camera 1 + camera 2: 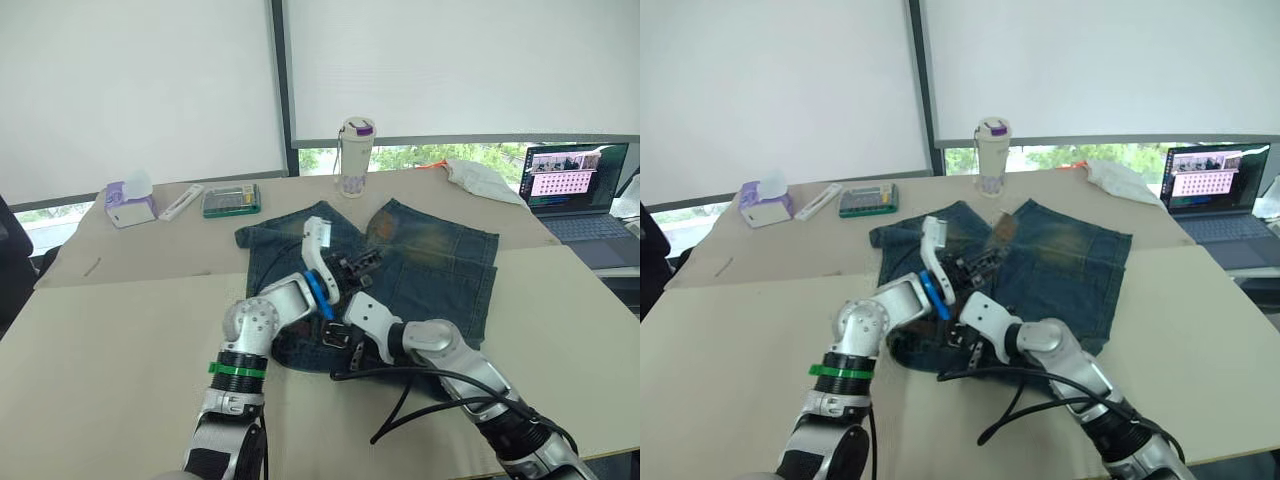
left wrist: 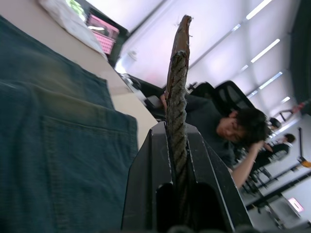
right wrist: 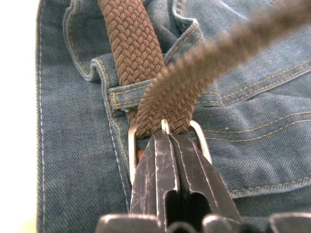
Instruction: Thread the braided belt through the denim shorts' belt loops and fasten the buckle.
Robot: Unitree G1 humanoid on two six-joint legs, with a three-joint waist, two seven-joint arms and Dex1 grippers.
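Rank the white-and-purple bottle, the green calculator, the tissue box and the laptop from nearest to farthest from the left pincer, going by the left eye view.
Measured from the left pincer, shut on the braided belt:
1. White-and-purple bottle, just beyond it at the table's far edge.
2. Green calculator, far side, to the robot's left.
3. Laptop, on the robot's right, and tissue box, farther left: too close to call.
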